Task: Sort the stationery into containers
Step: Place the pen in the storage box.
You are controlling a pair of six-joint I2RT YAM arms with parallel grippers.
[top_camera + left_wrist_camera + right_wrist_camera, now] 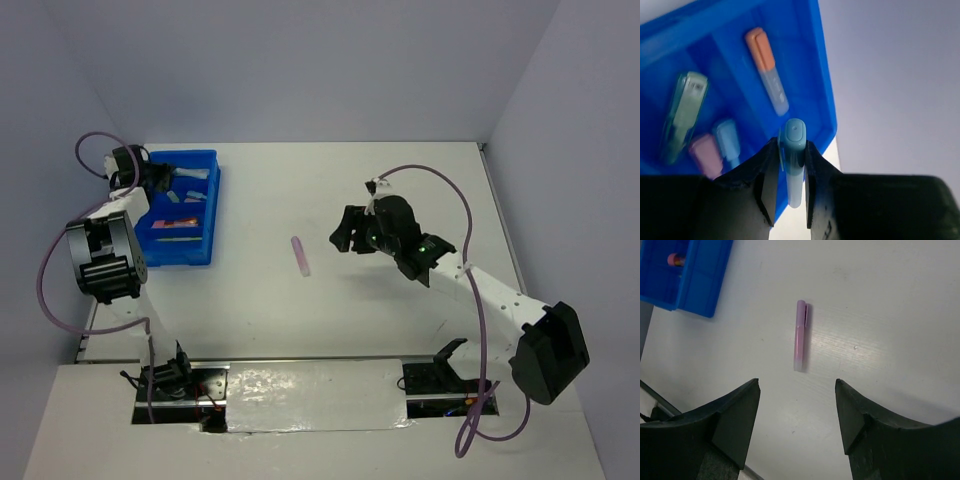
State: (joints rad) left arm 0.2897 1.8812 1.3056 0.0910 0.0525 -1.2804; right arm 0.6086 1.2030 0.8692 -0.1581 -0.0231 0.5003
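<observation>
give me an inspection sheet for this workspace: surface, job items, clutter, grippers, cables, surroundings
surface: white table, one marker loose on it
job's things: blue tray far left, holding an orange-capped marker, a green marker and other pieces; pink marker lying mid-table
clutter: nothing seen
grippers: left gripper shut on a light blue marker above the tray; right gripper open, empty, above the pink marker
cables: purple cables loop along the left arm and the right arm
surroundings: plain pale walls around the table
</observation>
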